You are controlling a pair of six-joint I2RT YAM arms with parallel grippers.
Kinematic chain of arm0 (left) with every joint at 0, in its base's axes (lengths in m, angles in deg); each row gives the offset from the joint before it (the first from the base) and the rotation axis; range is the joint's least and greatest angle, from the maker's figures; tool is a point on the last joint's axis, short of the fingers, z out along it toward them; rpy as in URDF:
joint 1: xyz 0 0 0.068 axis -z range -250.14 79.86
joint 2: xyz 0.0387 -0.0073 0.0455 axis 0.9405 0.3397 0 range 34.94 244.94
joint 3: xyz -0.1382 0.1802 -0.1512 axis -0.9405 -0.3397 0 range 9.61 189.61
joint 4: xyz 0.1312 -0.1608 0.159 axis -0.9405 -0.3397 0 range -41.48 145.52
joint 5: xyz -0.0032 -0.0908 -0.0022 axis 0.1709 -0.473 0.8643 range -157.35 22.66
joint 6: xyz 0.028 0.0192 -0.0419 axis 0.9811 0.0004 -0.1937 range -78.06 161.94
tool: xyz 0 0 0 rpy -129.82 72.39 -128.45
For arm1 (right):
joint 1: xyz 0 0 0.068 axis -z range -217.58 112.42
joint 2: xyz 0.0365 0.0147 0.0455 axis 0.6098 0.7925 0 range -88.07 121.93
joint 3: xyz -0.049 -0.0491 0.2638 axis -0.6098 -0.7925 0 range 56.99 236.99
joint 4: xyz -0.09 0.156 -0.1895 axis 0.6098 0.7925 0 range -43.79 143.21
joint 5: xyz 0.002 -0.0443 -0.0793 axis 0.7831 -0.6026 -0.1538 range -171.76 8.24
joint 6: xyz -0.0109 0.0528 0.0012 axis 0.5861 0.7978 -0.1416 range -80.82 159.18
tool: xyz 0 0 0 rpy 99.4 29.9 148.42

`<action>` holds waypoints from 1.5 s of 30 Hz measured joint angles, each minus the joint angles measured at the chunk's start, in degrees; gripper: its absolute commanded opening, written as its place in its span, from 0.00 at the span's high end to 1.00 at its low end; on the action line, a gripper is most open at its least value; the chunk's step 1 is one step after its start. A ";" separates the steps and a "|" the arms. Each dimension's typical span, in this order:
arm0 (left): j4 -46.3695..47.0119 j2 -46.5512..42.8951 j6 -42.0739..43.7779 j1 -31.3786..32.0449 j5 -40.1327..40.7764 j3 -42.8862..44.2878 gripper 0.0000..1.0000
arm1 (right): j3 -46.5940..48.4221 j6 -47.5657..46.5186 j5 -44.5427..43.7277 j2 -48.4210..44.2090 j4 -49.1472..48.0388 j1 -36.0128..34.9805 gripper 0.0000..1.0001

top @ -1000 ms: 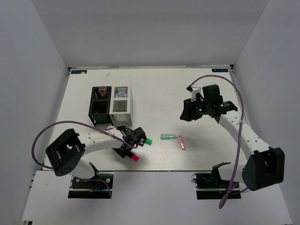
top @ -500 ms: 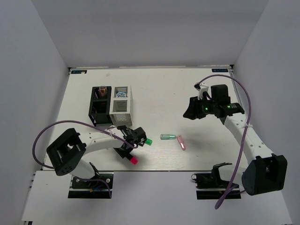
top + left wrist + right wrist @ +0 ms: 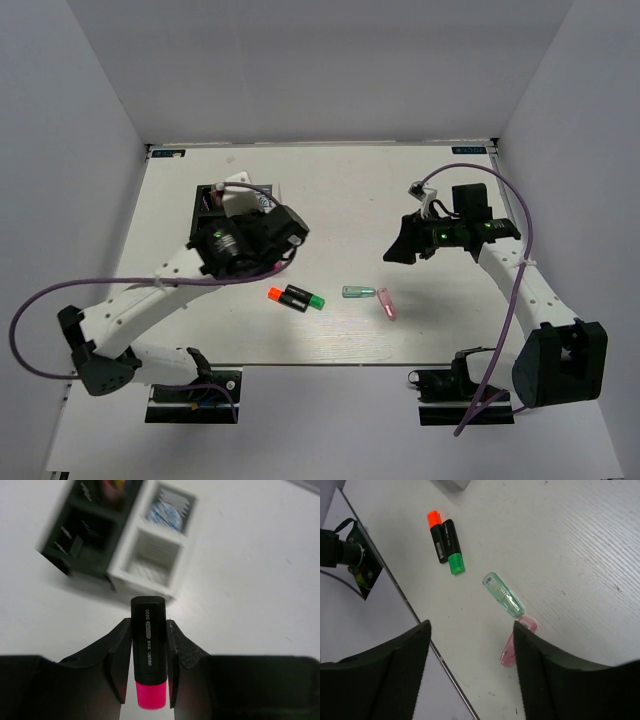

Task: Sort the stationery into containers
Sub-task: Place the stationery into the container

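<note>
My left gripper point(image 3: 148, 624) is shut on the pink-capped black marker point(image 3: 148, 645). It holds the marker in the air just in front of the white container point(image 3: 152, 562) and the black container point(image 3: 82, 535). In the top view the left gripper point(image 3: 280, 235) covers most of both boxes. A blue-white roll point(image 3: 167, 512) lies in the white box's far compartment. The orange-capped marker point(image 3: 277, 294) and the green-capped marker point(image 3: 308, 300) lie together on the table. The green capsule point(image 3: 358, 292) and the pink capsule point(image 3: 387, 304) lie to their right. My right gripper point(image 3: 405, 246) is open and empty above the table, right of the capsules point(image 3: 503, 595).
The black box's far compartment holds a pinkish item point(image 3: 111, 486), blurred. The table's near edge point(image 3: 420, 630) runs just below the markers and capsules. Grey walls enclose the table on three sides.
My left arm has lifted the pink-capped marker off the table front and carried it up towards the containers. The orange-capped marker now shows. The right gripper shifted slightly.
</note>
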 measured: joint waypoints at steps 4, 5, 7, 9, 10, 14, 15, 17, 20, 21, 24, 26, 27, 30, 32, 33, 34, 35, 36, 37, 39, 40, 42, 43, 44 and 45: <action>4.85 -6.36 14.69 -6.64 9.84 -3.34 1.00 | 0.00 -2.62 2.99 0.92 0.72 0.17 0.28; 8.07 -7.54 19.26 -8.66 11.98 -5.33 1.00 | 0.00 -2.93 3.43 0.92 0.70 0.17 0.28; 16.92 -8.70 29.22 -12.87 15.19 -9.35 1.00 | 0.00 -3.28 4.22 0.92 0.63 0.28 0.28; 25.44 -7.96 37.66 -16.15 16.87 -12.09 1.00 | -0.02 -3.37 4.81 0.92 0.61 0.57 0.28; 29.38 -7.15 41.42 -17.90 17.22 -12.94 1.00 | -0.02 -3.43 5.05 0.92 0.59 0.68 0.28; 42.18 -3.89 51.95 -23.10 17.62 -15.74 1.00 | -0.04 -3.72 5.62 0.96 0.55 0.96 0.28; 44.81 -3.39 53.68 -24.13 17.55 -16.70 1.00 | -0.09 -3.82 5.86 0.96 0.55 1.03 0.28; 49.88 -2.47 56.04 -26.25 17.09 -18.97 1.00 | -0.17 -4.07 6.32 1.09 0.52 1.25 0.28; 53.64 -1.05 56.65 -29.29 15.47 -21.49 1.00 | -0.92 -4.44 6.97 1.16 0.15 1.77 0.28; 54.18 -0.24 56.26 -30.32 14.82 -21.62 1.00 | -1.09 -4.55 7.10 1.20 0.22 1.95 0.28; 55.06 1.66 54.73 -32.76 12.57 -21.64 1.00 | -1.60 -5.11 8.28 1.20 0.13 2.62 0.27; 55.32 2.56 54.03 -34.10 11.54 -21.66 1.00 | -1.73 -5.75 8.98 1.31 0.13 2.99 0.27; 55.63 2.95 53.68 -34.58 10.93 -21.66 1.00 | -1.75 -6.01 9.60 1.40 0.13 3.10 0.27; 56.72 3.89 52.83 -35.15 9.66 -21.84 1.00 | -1.75 -6.62 10.38 1.86 0.15 3.50 0.27; 57.61 4.72 52.33 -35.19 9.07 -22.12 1.00 | -1.77 -7.10 11.04 2.16 0.15 3.89 0.27; 57.83 5.31 51.95 -35.21 8.81 -22.23 1.00 | -1.81 -7.26 11.21 2.21 0.15 4.07 0.25; 58.03 5.86 51.65 -35.21 8.61 -22.34 1.00 | -1.86 -7.45 11.45 2.21 0.20 4.26 0.25; 58.21 6.62 51.23 -35.19 8.33 -22.49 1.00 | -1.86 -7.63 11.67 2.21 0.22 4.50 0.25; 58.51 7.30 50.86 -35.19 8.13 -22.73 1.00 | -1.86 -7.80 11.89 2.21 0.22 4.72 0.24; 58.75 7.91 50.53 -35.19 7.91 -23.10 1.00 | -1.86 -7.96 12.20 2.25 0.26 4.98 0.24; 59.14 8.85 50.18 -35.17 7.74 -23.74 1.00 | -1.86 -8.52 12.74 2.40 0.33 5.42 0.22; 59.28 9.22 50.01 -35.15 7.74 -24.06 1.00 | -1.86 -8.76 12.96 2.49 0.39 5.62 0.22; 59.45 9.73 49.70 -35.04 7.67 -24.72 0.98 | -1.86 -9.20 13.53 2.71 0.61 5.88 0.21; 59.41 9.75 49.48 -35.04 7.65 -25.09 0.84 | -1.86 -9.40 13.75 2.84 0.70 5.99 0.17; 59.41 9.75 49.27 -34.99 7.65 -25.49 0.73 | -1.86 -9.57 13.99 2.99 0.74 6.10 0.15; 59.41 9.75 49.03 -34.91 7.65 -25.88 0.68 | -1.86 -9.86 14.16 3.13 0.83 6.16 0.13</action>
